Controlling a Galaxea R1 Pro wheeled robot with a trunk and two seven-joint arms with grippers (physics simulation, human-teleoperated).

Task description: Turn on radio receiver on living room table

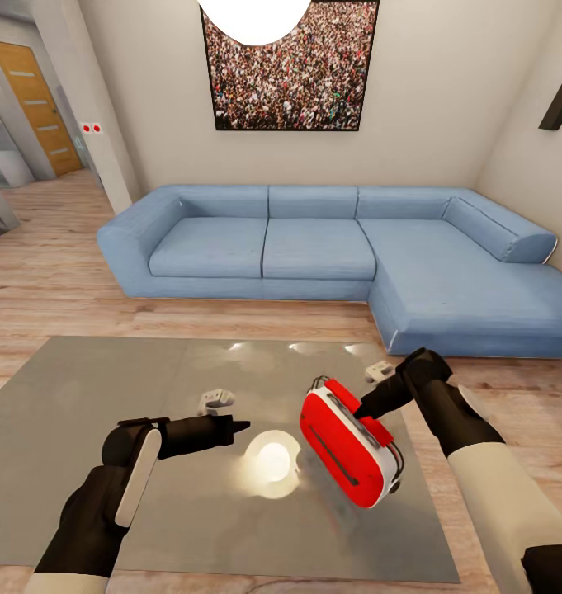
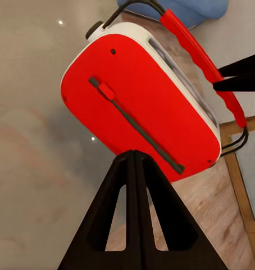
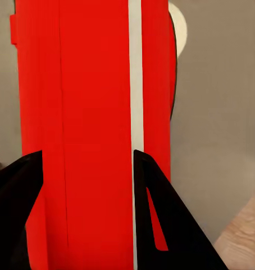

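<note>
The red radio receiver (image 1: 347,445) with its white trim band is tilted over the right part of the grey table (image 1: 107,396). My right gripper (image 1: 367,408) is shut on the radio's red handle strip (image 2: 201,59); its black fingers (image 2: 240,76) pinch that strip from both sides. In the right wrist view, the radio (image 3: 88,112) sits between the fingers (image 3: 155,202). My left gripper (image 1: 239,426) is shut and empty, its tip (image 2: 136,163) close to the radio's red face (image 2: 133,95) with the long black slit. I cannot tell whether the radio touches the table.
A blue L-shaped sofa (image 1: 314,239) stands behind the table, under a crowd photo (image 1: 289,66). A lamp's bright reflection (image 1: 272,462) lies on the glossy top between the arms. Wood floor (image 1: 49,272) surrounds the table; a wooden door (image 1: 37,103) is at the far left.
</note>
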